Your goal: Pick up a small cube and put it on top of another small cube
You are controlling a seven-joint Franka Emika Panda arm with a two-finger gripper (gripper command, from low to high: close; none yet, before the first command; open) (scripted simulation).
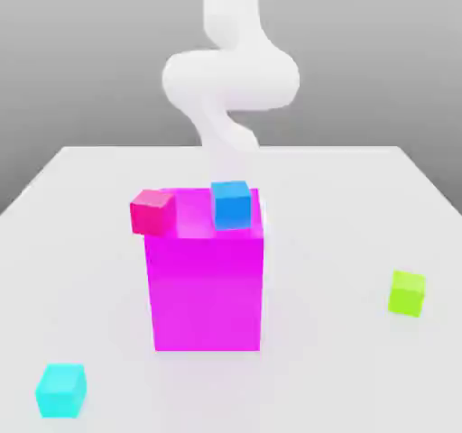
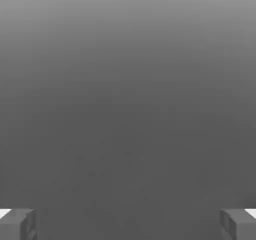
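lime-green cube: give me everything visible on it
The lime-green cube is small, plain and matte, with no markings, far smaller than the magenta block. It sits flat and upright on the white table, slightly rotated so its top and two side faces show, the top lighter. It lies toward the exterior view's right, well clear of the magenta block and across the table from the cyan cube. Nothing touches it but the table.
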